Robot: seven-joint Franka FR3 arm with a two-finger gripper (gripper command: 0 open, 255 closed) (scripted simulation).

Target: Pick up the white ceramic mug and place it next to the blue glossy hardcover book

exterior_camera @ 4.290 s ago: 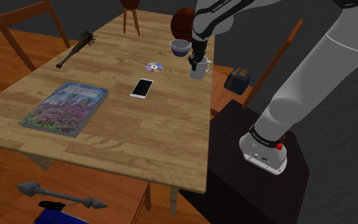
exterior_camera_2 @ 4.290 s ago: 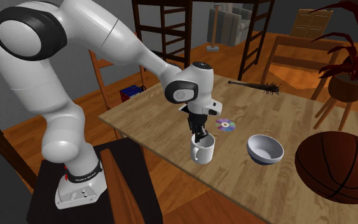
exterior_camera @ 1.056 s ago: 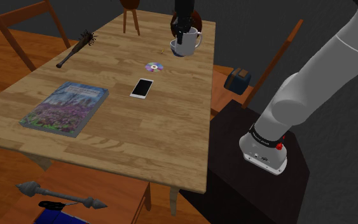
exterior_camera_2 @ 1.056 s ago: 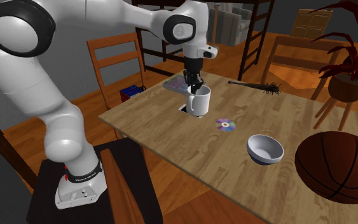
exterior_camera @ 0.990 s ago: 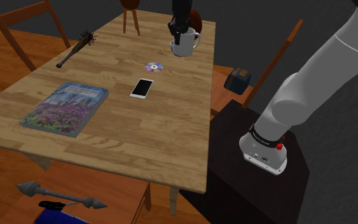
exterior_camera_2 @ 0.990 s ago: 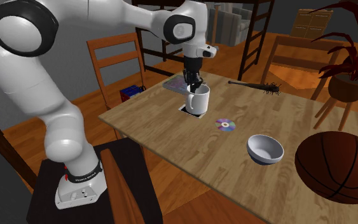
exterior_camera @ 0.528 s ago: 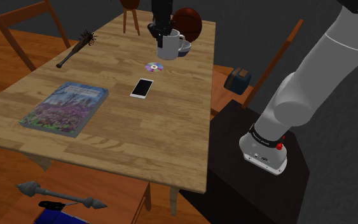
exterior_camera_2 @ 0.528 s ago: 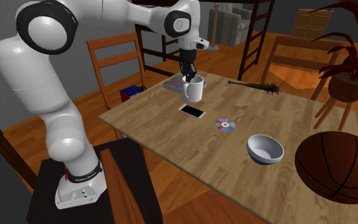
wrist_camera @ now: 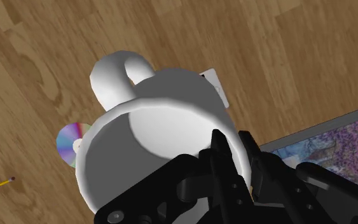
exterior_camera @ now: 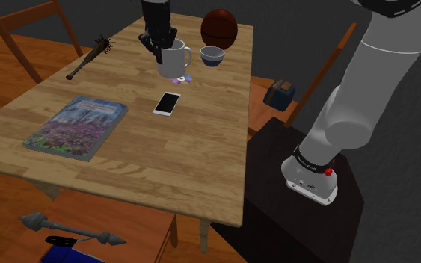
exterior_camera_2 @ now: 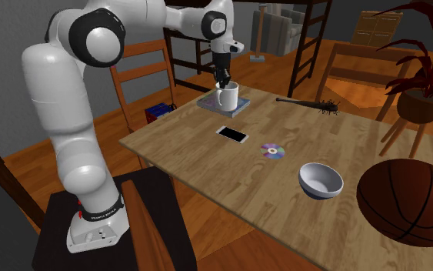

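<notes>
I'm seeing the plain white handled mug [exterior_camera: 171, 58] shading to soft grey inside, set against the all-black two-finger gripper [exterior_camera: 159, 51]. The flat hardcover book [exterior_camera: 76, 126] is showing purple flowers under pale blue, with a grey edge. The pale tan wooden table [exterior_camera: 126, 172] is carrying streaky darker grain. The round silver disc [wrist_camera: 69, 143] is glinting rainbow, and the slim white-rimmed phone [exterior_camera: 167, 103] is showing black.

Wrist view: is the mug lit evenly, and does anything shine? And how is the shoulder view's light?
Wrist view: the mug is unevenly lit, a paler patch inside against grey; the disc beside it has a rainbow sheen. Shoulder view: the table is well lit, the stand is dark.
</notes>
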